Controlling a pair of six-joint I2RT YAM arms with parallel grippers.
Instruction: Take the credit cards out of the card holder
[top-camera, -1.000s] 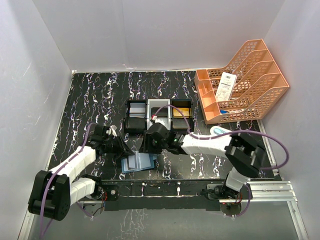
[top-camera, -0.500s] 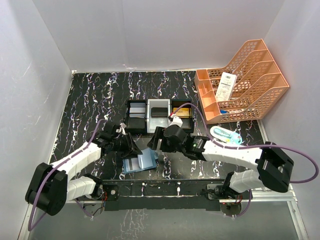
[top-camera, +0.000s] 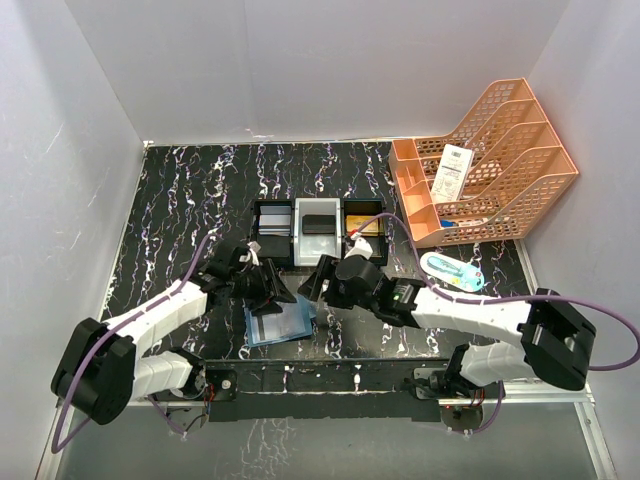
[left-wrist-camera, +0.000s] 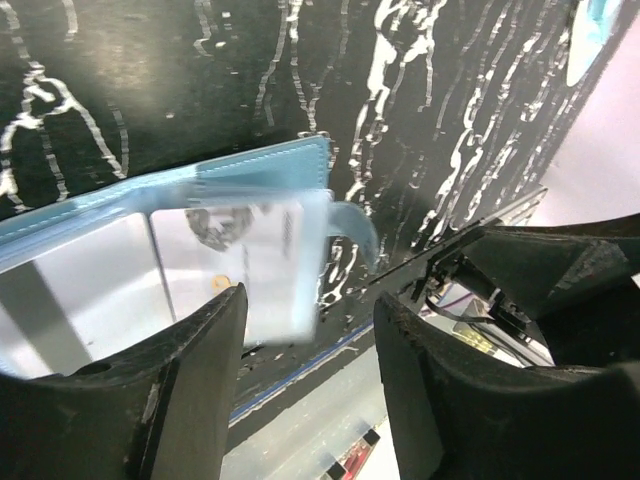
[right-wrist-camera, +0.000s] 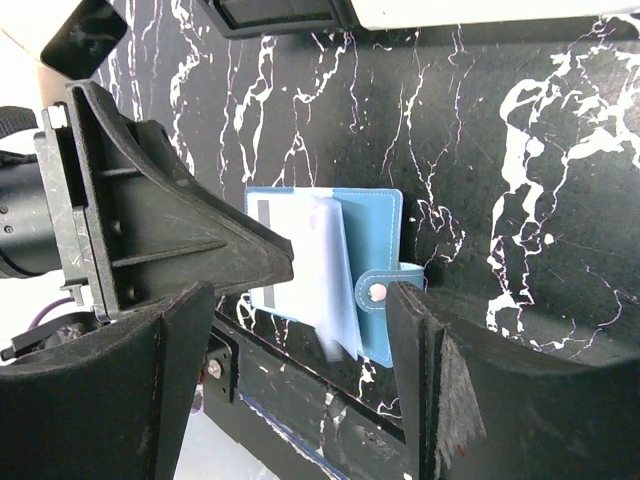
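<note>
My left arm (top-camera: 160, 315) reaches from the lower left toward the frame's middle, and my left gripper (top-camera: 272, 292) tilts down, fingers spread, gripping nothing. My right arm (top-camera: 470, 312) stretches in low from the lower right; my right gripper (top-camera: 318, 283) points left, fingers parted, empty.

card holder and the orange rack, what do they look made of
Card holder: likely teal faux leather or vinyl, matte, with pale stitching along the edge; inner pockets look like clear glossy plastic. Orange rack: probably moulded plastic, given its perforated grid walls.
</note>
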